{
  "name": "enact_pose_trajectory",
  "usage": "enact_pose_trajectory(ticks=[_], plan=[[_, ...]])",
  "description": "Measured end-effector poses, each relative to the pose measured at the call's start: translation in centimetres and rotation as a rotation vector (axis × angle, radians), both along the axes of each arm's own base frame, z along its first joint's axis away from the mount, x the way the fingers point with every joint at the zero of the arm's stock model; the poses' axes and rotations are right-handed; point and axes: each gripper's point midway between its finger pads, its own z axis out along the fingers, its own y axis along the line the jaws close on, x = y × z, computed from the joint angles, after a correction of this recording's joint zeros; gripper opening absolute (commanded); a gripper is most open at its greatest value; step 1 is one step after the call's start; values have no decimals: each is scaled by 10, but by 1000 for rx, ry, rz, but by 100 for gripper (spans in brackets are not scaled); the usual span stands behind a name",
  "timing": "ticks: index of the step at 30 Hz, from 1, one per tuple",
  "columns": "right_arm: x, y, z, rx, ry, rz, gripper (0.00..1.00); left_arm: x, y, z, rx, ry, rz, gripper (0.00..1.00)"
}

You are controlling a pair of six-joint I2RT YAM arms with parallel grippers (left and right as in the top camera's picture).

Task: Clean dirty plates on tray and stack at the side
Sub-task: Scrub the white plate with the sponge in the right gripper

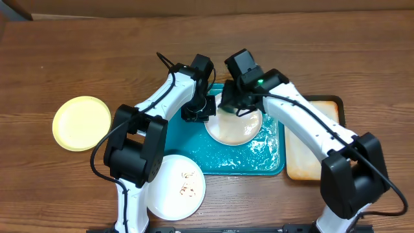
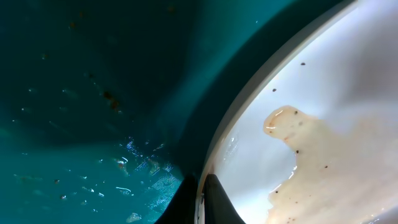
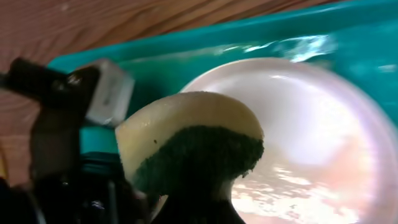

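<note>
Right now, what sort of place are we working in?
Most likely a tabletop dishwashing practice bench rather than a real kitchen: a bare wooden table, a wet teal tray holding a smeared plate, and a sponge at that plate.

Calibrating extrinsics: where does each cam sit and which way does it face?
Overhead: above the table, facing down on both arms, tray and plate.
Left wrist: low over the tray, facing the plate's rim; left gripper straddles it.
Right wrist: faces the plate past the sponge in the right gripper; left arm at left.
Shared: all show that plate on the tray.
</note>
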Motion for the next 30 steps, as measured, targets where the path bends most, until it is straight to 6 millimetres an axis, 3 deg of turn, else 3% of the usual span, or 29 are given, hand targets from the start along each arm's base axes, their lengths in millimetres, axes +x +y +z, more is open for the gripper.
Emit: enact_pose_trajectory(ticks=[2,6,12,30], plan=[[0,12,-13,38,25,17,4,0,0,0,-1,1,0,4],[-6,30,-61,107,137,43,4,-1,4,-1,18,1,-4,4],[3,58,-65,253,138,84,4,1,20,-1,35,20,37,4],[5,58,-64,262,138,84,4,1,21,-1,43,20,46,4]])
